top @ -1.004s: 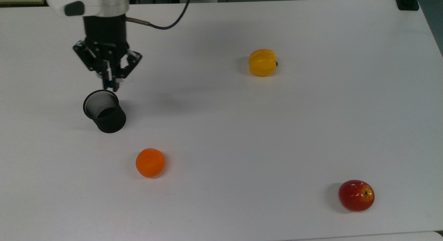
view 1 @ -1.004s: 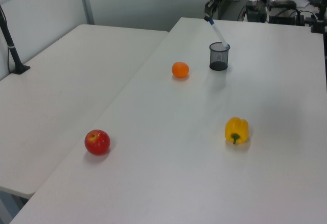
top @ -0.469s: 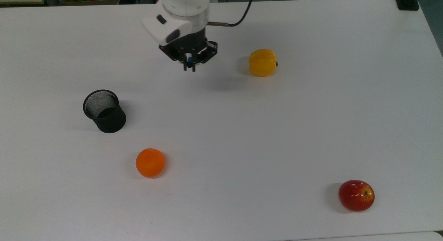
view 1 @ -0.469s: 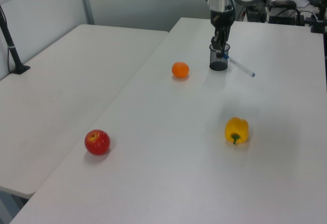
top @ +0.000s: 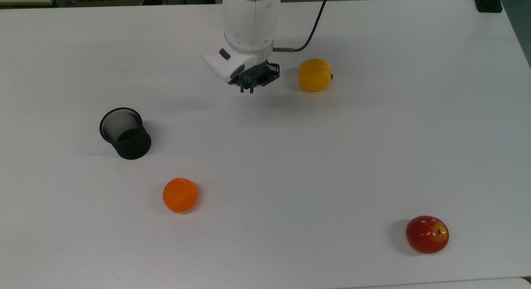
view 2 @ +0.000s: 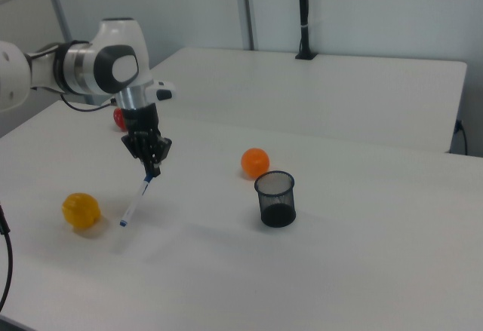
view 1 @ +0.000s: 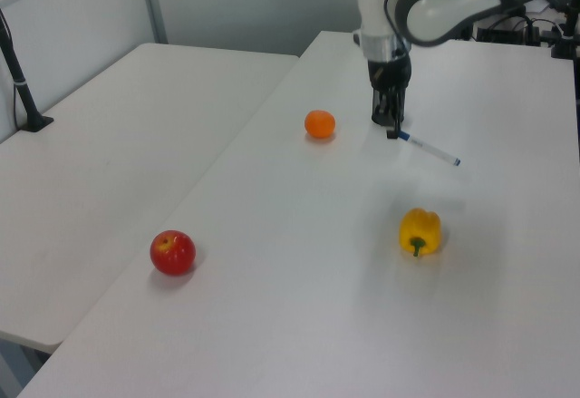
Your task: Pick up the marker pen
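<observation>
1. Marker pen (view 1: 426,148): I judge it light, stiff and thin, with a smooth plastic barrel, so it is likely slippery and prone to pivoting in a narrow pinch. It is not fragile.
2. Hold point: I have it by the blue cap end. The white barrel hangs free from there, slanting down toward 4 o'clock in the left view and toward 7 o'clock in the right view. A mid-barrel grip would swing less; an end grip leaves a long lever.
3. My tool (view 1: 395,129) is pressed together on that cap end, pinching the pen. In the top view the blue cap shows between the fingers of the tool (top: 247,84).
4. Pen location: it is carried above the worktop (top: 373,148), the free blue end low, near the surface; I cannot tell whether it touches. In the top view it sits at 9 o'clock of the yellow pepper (top: 315,74), near it but apart, and well clear of the black mesh cup (top: 125,133) at 8 o'clock.
5. Orange (top: 180,194) and apple (top: 427,234) lie well apart from the pen.
6. Risk, as I judge it: a fast swing could rotate the pen in the pinch.
</observation>
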